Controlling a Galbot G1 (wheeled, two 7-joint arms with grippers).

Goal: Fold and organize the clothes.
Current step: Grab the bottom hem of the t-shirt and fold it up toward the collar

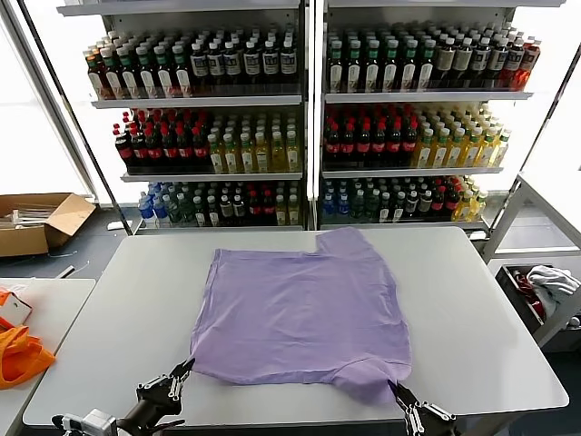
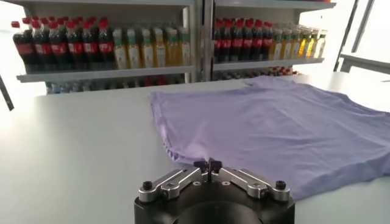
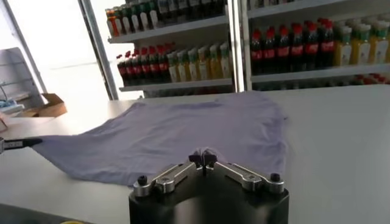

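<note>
While both claws are sitting closed on the cloth, left claw (image 1: 184,367) and right claw (image 1: 396,389) flanking the near hem, the soft lavender T-shirt (image 1: 300,309) is lying ahead on the white table (image 1: 472,318); opening before pinching corners evenly seems wise.

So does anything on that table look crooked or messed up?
The light purple T-shirt lies slightly askew on the grey table: one sleeve juts toward the shelves, another sleeve bunches at the near edge. Nothing looks spilled or damaged.
</note>
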